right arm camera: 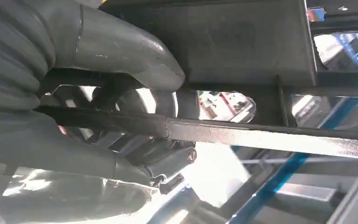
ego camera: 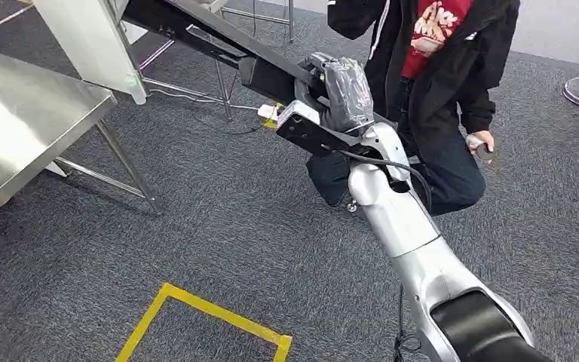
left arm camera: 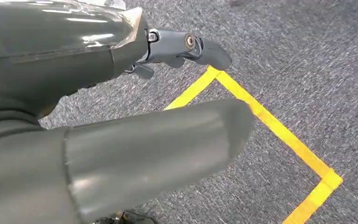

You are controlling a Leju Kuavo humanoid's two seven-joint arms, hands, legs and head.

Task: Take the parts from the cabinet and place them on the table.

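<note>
Right hand point(ego camera: 330, 94) is wrapped around a long black metal part point(ego camera: 196, 30), carried out at about eleven o'clock toward the steel tabletop point(ego camera: 15, 121) at nine, a person point(ego camera: 437, 83) crouching just behind. Left hand point(left arm camera: 182, 49) hangs holding nothing, fingers apart, over yellow floor tape point(left arm camera: 270, 121). I'd call this the carry; next it must swing the part over the tabletop, lower it and let go.

The right arm point(ego camera: 415, 234) stretches forward and up, its right hand point(ego camera: 339, 94) curled tight around a dark metal part point(right arm camera: 242, 135). The left hand point(left arm camera: 121, 130) hangs low, fingers point(left arm camera: 186, 49) loosely extended, holding nothing.
</note>
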